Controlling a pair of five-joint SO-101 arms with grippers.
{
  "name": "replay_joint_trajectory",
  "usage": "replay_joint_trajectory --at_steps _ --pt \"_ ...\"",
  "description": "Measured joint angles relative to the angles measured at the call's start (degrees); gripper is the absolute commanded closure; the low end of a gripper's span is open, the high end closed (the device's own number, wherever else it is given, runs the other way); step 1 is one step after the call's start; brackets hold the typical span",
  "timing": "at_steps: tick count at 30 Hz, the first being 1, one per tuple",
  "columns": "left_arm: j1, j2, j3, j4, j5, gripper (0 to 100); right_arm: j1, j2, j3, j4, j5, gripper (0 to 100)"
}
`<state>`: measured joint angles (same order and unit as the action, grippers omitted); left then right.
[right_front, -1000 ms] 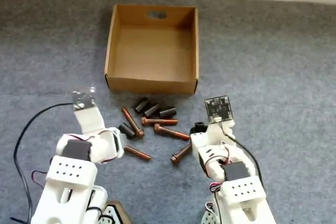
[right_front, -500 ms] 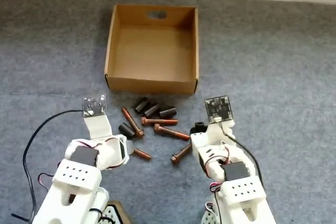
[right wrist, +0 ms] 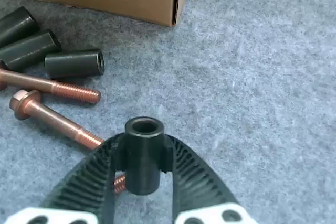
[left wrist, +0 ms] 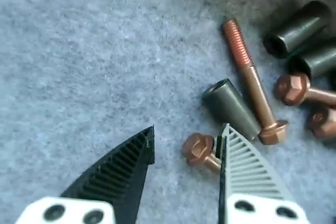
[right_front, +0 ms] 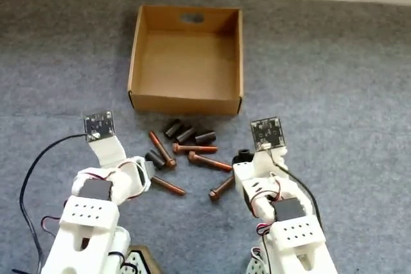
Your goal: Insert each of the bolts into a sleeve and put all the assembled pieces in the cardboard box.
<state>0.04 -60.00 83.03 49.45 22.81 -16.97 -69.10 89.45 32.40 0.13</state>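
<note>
- Since a second ago: a swing of the left wrist in toward the pile, then back out to the side. No shift of the right arm, the bolts, the sleeves or the box.
- Left tool (left wrist: 187, 129): released, jaws spread wide, low over the grey felt-covered worktop (right_front: 334, 94). Between the jaws, the hexagonal head of a copper-coloured threaded bolt (left wrist: 198, 148), with its shank just beside the pale finger.
- Right tool (right wrist: 142, 148): clenched on a short black cylindrical sleeve (right wrist: 142, 177), with the open bore pointing away from the wrist, at the right edge of the pile.
- Lying loose: four other copper bolts (right_front: 210, 162), and three dark sleeves (right_front: 187, 134) side by side just in front of the open brown cardboard box (right_front: 186, 104). A fourth dark sleeve (left wrist: 231, 108) near the left tool, touching the long bolt beside it.
- Nothing assembled yet, to judge from the loose parts and the bare floor of the box.
- Step in hand, as a judgement: the first pairing, with the sleeve already secured on the right and the bolt on the left about to be grasped.
- Next move, probably: closing on the bolt near its head, lifting, then turning the threaded end toward the bore of the held sleeve. Careful lining-up of the two axes needed, since the fit looks close.
</note>
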Motion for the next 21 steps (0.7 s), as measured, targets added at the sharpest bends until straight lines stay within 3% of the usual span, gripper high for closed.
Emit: replay_joint_trajectory --at_steps 10,14,21 --pt "2.11 0.0 0.09 1.41 -0.09 80 0.0 0.0 0.0 0.0 0.0 99.2" --pt "2.11 0.0 0.09 1.41 -5.01 80 0.0 0.0 0.0 0.0 0.0 99.2" --pt "2.29 0.0 0.09 1.41 -11.69 92 0.0 0.0 0.0 0.0 0.0 99.2"
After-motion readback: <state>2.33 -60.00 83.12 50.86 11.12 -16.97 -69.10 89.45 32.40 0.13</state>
